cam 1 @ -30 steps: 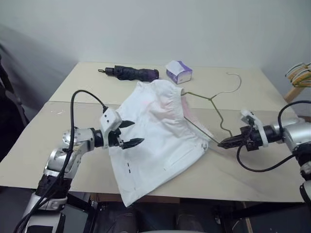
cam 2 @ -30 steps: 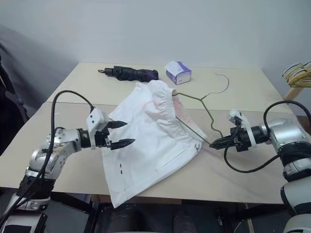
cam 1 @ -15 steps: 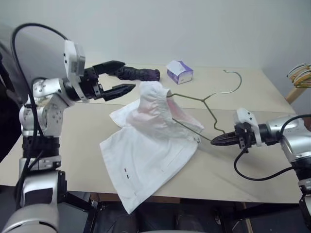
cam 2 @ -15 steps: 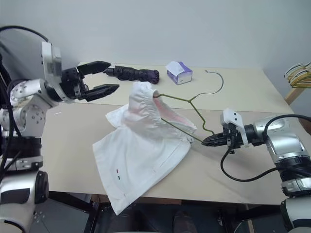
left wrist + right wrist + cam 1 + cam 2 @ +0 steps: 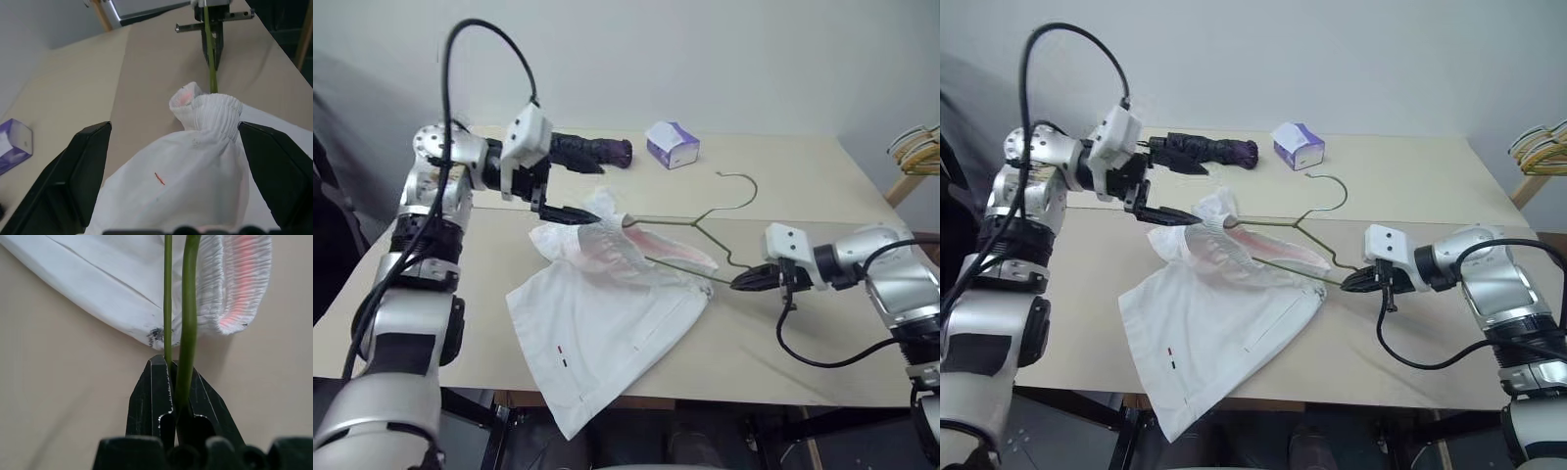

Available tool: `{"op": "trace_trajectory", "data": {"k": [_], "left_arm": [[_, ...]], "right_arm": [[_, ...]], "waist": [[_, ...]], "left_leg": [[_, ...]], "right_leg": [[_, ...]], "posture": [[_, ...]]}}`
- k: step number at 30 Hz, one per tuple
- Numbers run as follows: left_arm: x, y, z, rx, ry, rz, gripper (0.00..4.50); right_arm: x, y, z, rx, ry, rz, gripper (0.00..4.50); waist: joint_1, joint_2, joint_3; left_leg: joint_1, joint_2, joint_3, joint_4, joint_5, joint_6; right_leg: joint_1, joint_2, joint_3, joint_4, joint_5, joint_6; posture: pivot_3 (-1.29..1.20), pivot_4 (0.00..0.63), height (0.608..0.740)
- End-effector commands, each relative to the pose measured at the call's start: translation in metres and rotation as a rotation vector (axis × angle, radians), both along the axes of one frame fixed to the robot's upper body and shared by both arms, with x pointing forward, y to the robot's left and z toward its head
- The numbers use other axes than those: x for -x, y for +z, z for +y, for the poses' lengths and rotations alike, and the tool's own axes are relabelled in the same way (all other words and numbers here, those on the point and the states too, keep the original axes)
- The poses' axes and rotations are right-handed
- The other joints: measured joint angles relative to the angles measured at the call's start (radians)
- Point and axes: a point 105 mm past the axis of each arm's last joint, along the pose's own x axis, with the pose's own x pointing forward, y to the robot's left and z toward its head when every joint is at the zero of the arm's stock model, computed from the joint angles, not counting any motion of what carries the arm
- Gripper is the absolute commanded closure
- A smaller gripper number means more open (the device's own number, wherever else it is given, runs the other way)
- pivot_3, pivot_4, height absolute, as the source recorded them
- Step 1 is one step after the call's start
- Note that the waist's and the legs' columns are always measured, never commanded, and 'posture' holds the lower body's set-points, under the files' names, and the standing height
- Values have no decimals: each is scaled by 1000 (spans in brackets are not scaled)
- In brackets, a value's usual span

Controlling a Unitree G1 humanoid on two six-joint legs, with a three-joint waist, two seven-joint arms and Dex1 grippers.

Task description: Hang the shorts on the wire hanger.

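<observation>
White shorts spread on worktop, waistband end lifted on wire hanger. Right gripper, fingers clamped on hanger corner beside shorts. Left gripper, fingers wide apart, hovering at raised waistband.

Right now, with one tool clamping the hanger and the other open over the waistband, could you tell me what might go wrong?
1. The right tool pinches the wire hanger only at its end corner, so the thin wire could twist or slip in that grip.
2. The shorts are bunched at the waistband over one hanger arm; pulling could slide them off.
3. The open left tool could close on the wire along with the cloth.
</observation>
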Motion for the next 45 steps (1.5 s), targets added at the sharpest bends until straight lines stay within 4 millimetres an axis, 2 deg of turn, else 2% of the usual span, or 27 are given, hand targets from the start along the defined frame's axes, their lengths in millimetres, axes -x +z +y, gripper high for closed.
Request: {"op": "trace_trajectory", "data": {"k": [1, 6, 9, 21, 27, 34, 40, 41, 45], "left_arm": [[0, 6, -8, -45, -39, -35, 27], [-2, -2, -12, -80, -46, 0, 27], [-4, -5, -16, -85, -40, 32, 588], [-6, -27, -21, -178, -52, 52, 4420], [-9, -21, -23, -146, -42, -4, 4461], [-17, -15, -18, -131, 16, -55, 4461], [-22, -10, -11, -114, 70, -75, 4461], [-22, -10, -9, -114, 74, -76, 4461], [-21, -7, -4, -104, 76, -75, 4461]], "right_arm": [[-5, 16, 7, 12, -6, -61, 4500], [-4, 15, 10, 30, -17, -54, 4500], [-2, 15, 13, 38, -11, -53, 4500], [0, 20, 23, 31, 7, -77, 4500], [-1, 17, 23, 64, 19, -138, 4500], [-14, 28, 26, 11, -1, -325, 4500], [-18, 30, 17, 7, -79, -355, 2583], [-20, 31, 14, 2, -109, -360, 2148], [-26, 39, -2, -44, -237, -382, 893]], "waist": [[-8, 0, 0], [-20, 0, 0], [-29, 0, 0], [-43, 0, 0], [-43, 0, 0], [-46, 0, 0], [-56, 0, 0], [-57, 0, 0], [-68, 0, 0]], "left_leg": [[-1, 0, 0, 0, 0, 0], [-6, 0, 0, 0, 0, 0], [-6, 0, 0, 0, 0, 0], [-7, 0, 0, 0, 0, 0], [-7, 1, 0, 0, 0, 0], [-7, 0, 0, 0, 0, 0], [-7, 0, 0, 0, 1, -1], [-7, 0, 0, 0, 1, 0], [-7, 0, 0, 0, 1, -1]], "right_leg": [[-1, 0, 0, 0, 0, 0], [-8, 0, 1, 3, 0, 0], [-9, 1, 1, 3, 0, 0], [-9, 1, 2, 3, 0, 0], [-9, 1, 2, 3, 0, 0], [-9, 1, 2, 3, 0, 0], [-9, 1, 2, 4, 0, 0], [-9, 1, 2, 4, 0, 0], [-9, 1, 2, 4, 0, 0]], "posture": [[-56, 0, 740], [-74, 0, 740], [-80, 0, 740], [-100, 0, 740], [-102, 0, 740], [-104, 0, 740], [-116, 0, 740], [-116, 0, 740], [-123, 0, 740]]}}
